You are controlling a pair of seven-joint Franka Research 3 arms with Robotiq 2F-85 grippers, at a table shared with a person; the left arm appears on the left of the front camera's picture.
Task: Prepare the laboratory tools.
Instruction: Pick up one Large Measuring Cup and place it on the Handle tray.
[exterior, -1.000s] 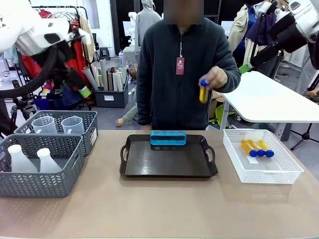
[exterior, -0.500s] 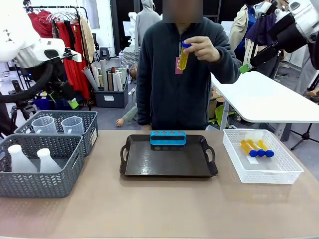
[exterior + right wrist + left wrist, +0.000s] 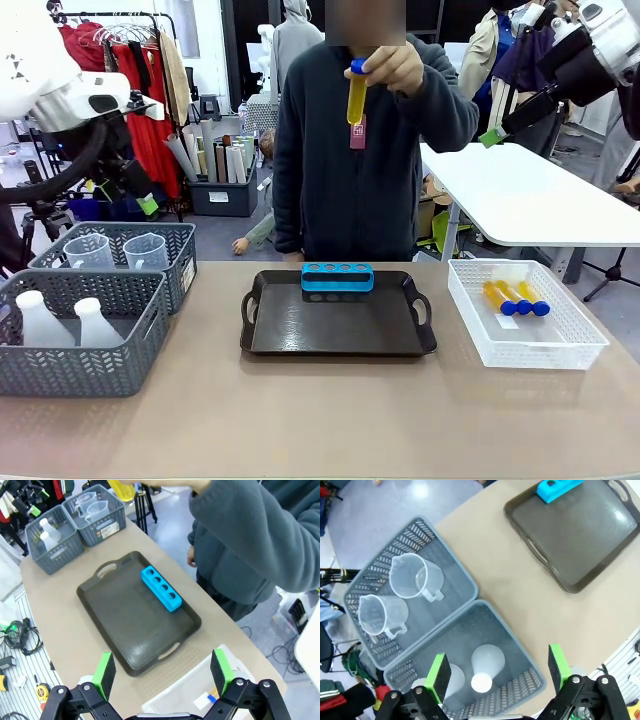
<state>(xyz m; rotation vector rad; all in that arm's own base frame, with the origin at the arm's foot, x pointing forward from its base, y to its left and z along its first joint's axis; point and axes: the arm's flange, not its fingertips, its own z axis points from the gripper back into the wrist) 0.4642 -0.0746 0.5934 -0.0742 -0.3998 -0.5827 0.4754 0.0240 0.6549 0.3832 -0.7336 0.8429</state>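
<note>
Tubes, amber-yellow, blue-capped, four.

Front view: one tube (image 3: 355, 95) is upright in the person's hand (image 3: 392, 68), raised well above the tray (image 3: 300, 335). Three more tubes (image 3: 515, 298) lie in the white lattice basket (image 3: 575, 350). The blue rack (image 3: 337, 277) on the tray has every hole empty. Beakers (image 3: 120, 250) and flasks (image 3: 60, 320) sit in the grey baskets (image 3: 90, 375). Task judged barely begun, with nothing set out.

Left wrist view: left gripper (image 3: 497, 672) spread wide and empty, high over the flasks.

Right wrist view: right gripper (image 3: 162, 670) spread wide and empty, off to the right of the tray, well apart from the raised tube.

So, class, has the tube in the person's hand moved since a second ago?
Yes. The tube rose and went left: once beyond the blue rack to the right, now high above it.
</note>
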